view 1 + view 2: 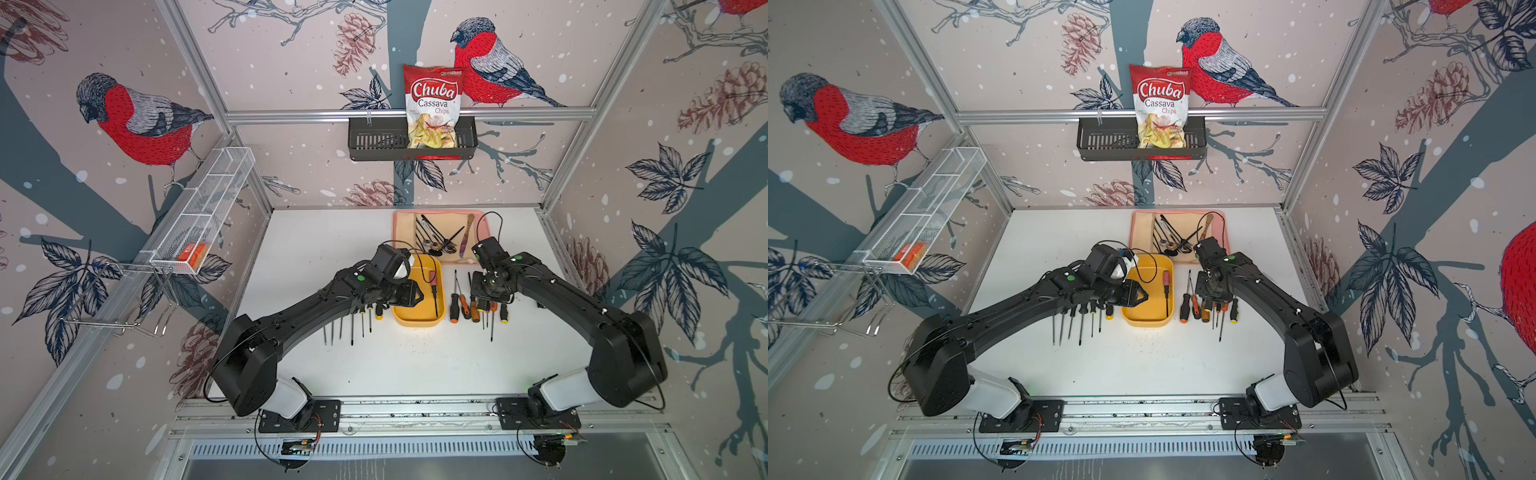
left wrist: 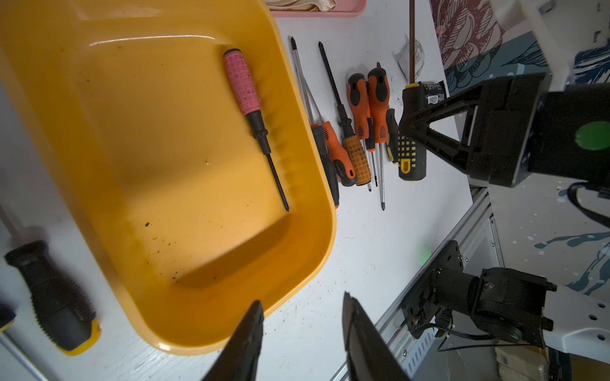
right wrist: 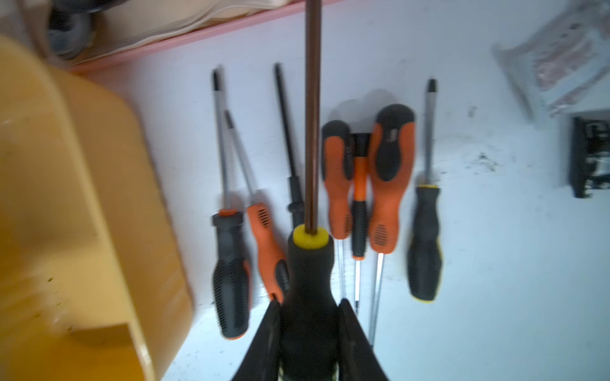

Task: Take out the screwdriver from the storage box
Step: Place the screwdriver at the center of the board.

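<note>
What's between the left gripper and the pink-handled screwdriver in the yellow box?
Only the wall and bare floor of the storage box lie between the left gripper and the screwdriver, no other tool; the left wrist view shows it.

Both top views are bright, evenly lit from above and sharp, with wide-angle stretch at the edges. Shadows on the white table [image 1: 374, 365] are soft. Left wrist view: sharp, one glare streak on the storage box [image 2: 148, 38]. Right wrist view: motion-blurred, save the black-and-yellow screwdriver [image 3: 310, 280] closest to the lens.
</note>
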{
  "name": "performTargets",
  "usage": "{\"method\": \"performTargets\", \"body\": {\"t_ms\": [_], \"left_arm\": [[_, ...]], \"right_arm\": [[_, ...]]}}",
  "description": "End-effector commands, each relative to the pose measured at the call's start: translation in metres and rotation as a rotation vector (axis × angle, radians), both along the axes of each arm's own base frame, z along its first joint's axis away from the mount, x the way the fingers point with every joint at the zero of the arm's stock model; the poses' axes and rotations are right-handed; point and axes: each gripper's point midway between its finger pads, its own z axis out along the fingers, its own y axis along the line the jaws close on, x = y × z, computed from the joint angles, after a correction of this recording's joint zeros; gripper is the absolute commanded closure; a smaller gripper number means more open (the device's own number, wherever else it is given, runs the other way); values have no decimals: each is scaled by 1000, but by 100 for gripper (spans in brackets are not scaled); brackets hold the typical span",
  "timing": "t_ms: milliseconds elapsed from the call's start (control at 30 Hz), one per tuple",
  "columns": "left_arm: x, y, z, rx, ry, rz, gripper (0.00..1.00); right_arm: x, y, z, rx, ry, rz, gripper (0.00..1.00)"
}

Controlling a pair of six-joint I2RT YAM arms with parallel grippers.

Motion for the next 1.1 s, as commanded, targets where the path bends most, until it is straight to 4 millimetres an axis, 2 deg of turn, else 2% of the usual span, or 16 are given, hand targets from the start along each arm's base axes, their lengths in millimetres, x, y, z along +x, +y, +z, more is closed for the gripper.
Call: {"method": "performTargets", "body": {"t_ms": [0,200,433,667,1067], "left_arm": [[3,-12,6,-29,-27,-15,58],[3,-19,-1,-25,-19,-30,58],[3,-20,-7,-6,-14,-47,58],[3,-20,-14,19,-10,-65,59],[3,-17,-23,47,-4,-71,59]], "right_arm": [[-4,-34,-4,-96,19,-20,92],[-1,-77,-16,-203,34,-90,92],[7,-97,-30,-258,59,-131,92],[9,-106,-54,-324,121,-125,90],[10,-96,-77,-295,165,-85,85]]}}
